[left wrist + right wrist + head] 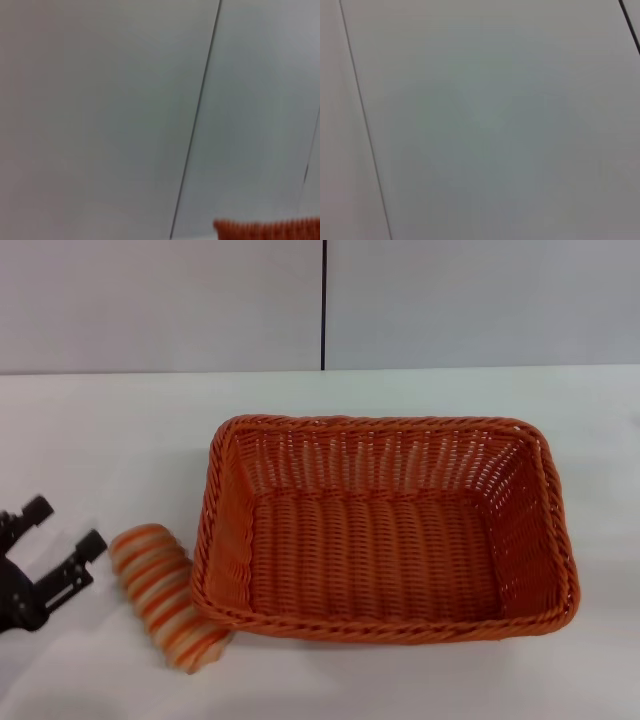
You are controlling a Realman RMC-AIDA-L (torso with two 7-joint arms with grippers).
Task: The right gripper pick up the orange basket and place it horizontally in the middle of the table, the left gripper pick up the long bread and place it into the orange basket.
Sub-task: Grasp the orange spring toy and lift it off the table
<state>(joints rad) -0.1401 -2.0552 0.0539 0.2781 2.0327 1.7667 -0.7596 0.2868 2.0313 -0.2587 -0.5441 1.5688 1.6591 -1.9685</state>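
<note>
Basket (385, 540) orange, nothing inside, long bread (165, 595) touching outside

The left gripper (62, 525) sits low at the robot's left, its two knobby fingers (90, 544) spread apart and empty. Behind them the black wrist runs back out of the head view.

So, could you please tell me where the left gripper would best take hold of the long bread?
Probably across its middle, from above. The long bread lies flat on the table, its near end against the orange basket, so the ends are awkward. The left gripper, open beside it, could close across the narrow width.
</note>
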